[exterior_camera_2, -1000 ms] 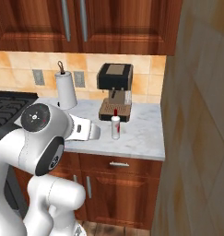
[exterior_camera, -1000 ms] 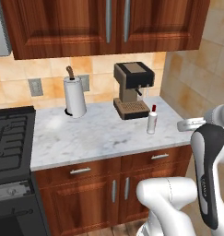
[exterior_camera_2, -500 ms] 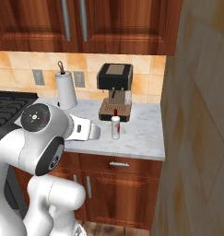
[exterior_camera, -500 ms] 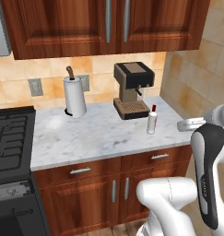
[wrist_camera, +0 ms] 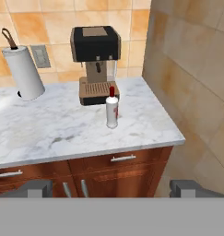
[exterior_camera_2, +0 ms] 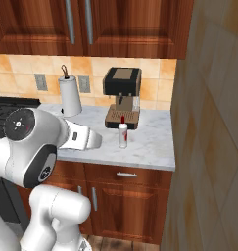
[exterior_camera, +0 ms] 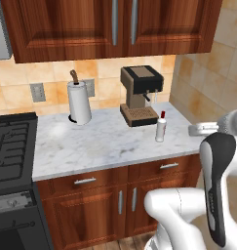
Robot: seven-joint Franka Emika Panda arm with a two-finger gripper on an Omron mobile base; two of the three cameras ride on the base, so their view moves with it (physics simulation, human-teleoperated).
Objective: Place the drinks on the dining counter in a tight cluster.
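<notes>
Gripper (wrist_camera: 111, 188): two dark fingertips (wrist_camera: 35, 188) at the bottom of the hand view, far apart; jaws wide, nothing between them. Held off the worktop's front edge, out over the cabinet fronts, well apart from the bottle.
Arm: white link with dark joint at lower right of the left base view; in the right base view the big white shoulder sits at lower left.
Bottle (wrist_camera: 112, 110): slim, white, red cap, upright on the worktop (wrist_camera: 62, 126). Also seen in the left base view (exterior_camera: 161, 128) and the right base view (exterior_camera_2: 122, 133). Stands just in front of the coffee machine, slightly off its right front corner, near but not touching. Free of the gripper.
Coffee machine (wrist_camera: 96, 62): black top, tan body, drip tray in front, against the tiled backsplash.
Towel roll (wrist_camera: 22, 71): white, upright on a holder with a brown hook, left of the machine, well apart from the bottle.
Worktop: white-grey marble, over wood cabinets (exterior_camera: 98, 198) with metal handles.
Stove (exterior_camera: 10, 151): black, at the worktop's left end in the left base view.
Wall (exterior_camera_2: 208, 127): tan tiled side wall closes the worktop on the right.
</notes>
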